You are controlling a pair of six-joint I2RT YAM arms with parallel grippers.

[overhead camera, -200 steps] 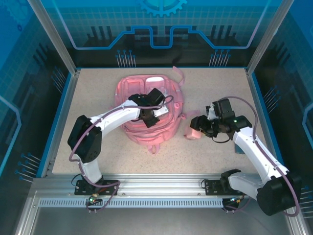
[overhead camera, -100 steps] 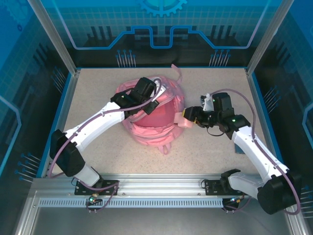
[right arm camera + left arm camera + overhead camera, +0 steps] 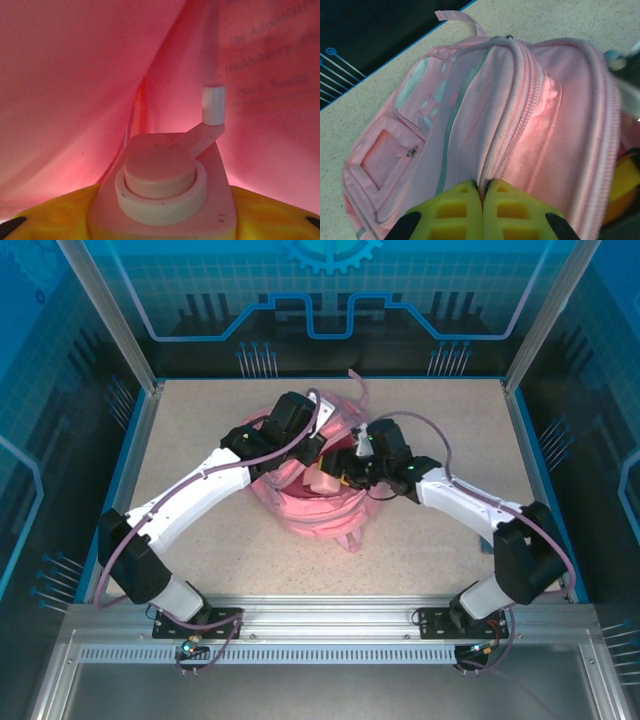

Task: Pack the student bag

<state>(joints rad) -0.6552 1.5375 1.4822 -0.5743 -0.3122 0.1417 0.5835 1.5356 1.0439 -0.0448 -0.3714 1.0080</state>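
Pink backpack (image 3: 305,512) at mid-table (image 3: 430,540): my left claw (image 3: 482,190), pinched shut on its zip rim (image 3: 512,100), props the mouth open, and my right claw (image 3: 160,222) inside grips a pink crank pencil sharpener, which I judge could snag the lining or jam if that rim slips free.

Left arm (image 3: 200,490) and right arm (image 3: 462,502) both leaned inward, left gripper (image 3: 482,192) pinched tight on the bag (image 3: 470,120), right gripper (image 3: 160,212) clamping a pencil sharpener.
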